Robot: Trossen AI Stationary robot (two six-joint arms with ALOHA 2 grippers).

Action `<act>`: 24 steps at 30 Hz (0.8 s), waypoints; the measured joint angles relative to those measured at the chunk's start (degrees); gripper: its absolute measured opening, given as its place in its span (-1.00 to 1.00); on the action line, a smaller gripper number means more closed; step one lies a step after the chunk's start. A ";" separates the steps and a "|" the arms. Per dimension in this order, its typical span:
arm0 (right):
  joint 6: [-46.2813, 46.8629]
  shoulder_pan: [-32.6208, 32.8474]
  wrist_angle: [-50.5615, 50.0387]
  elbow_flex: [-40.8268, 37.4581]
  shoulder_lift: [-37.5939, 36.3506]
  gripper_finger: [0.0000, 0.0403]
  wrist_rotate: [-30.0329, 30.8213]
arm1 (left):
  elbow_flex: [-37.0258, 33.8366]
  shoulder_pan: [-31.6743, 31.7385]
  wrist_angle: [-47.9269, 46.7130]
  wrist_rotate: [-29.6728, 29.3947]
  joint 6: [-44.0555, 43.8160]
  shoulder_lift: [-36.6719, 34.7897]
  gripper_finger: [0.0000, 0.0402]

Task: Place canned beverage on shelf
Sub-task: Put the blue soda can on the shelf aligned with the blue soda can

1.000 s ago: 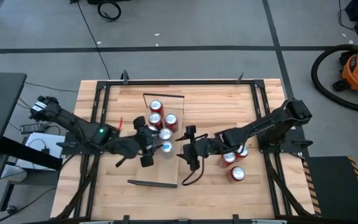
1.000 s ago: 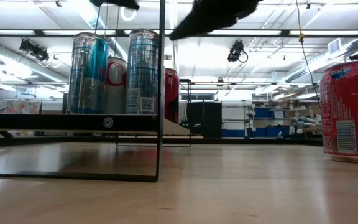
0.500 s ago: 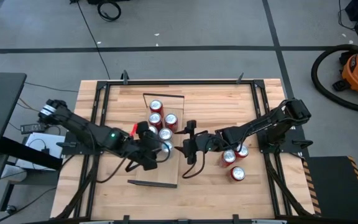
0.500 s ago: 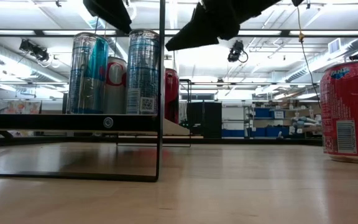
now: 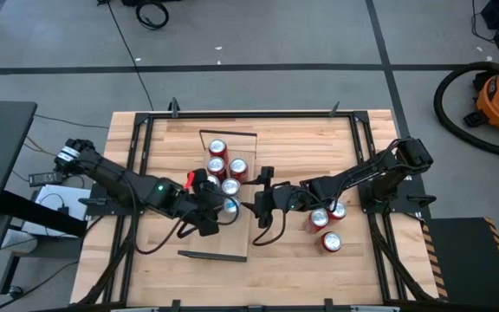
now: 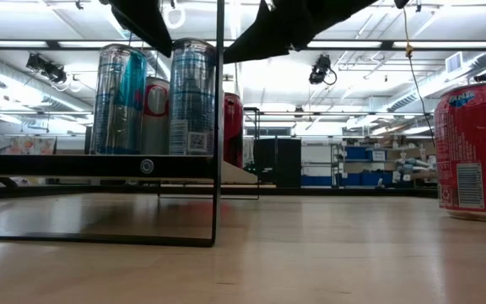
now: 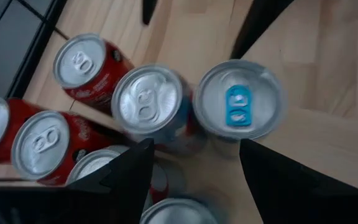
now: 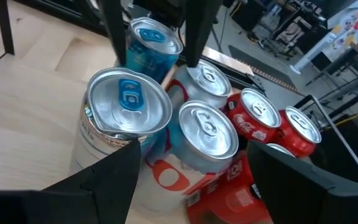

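My left gripper [image 7: 194, 165] hangs spread directly above the upright blue-tabbed can [image 7: 239, 106] at the cluster's edge on the shelf [image 5: 232, 234], axis tilted. My right gripper [image 8: 191, 168], also spread, hovers just beside it.

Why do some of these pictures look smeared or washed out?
Left wrist view: the cans, like the blue-tabbed can, look softly smeared. Low view: bright ceiling lights turn the arms above into black shapes. Right wrist view: glare shines off the silver lids.
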 joint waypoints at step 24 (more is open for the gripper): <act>-2.66 3.51 -1.09 0.04 -0.72 0.51 3.89 | 0.00 0.96 -0.23 -0.17 0.55 0.81 0.24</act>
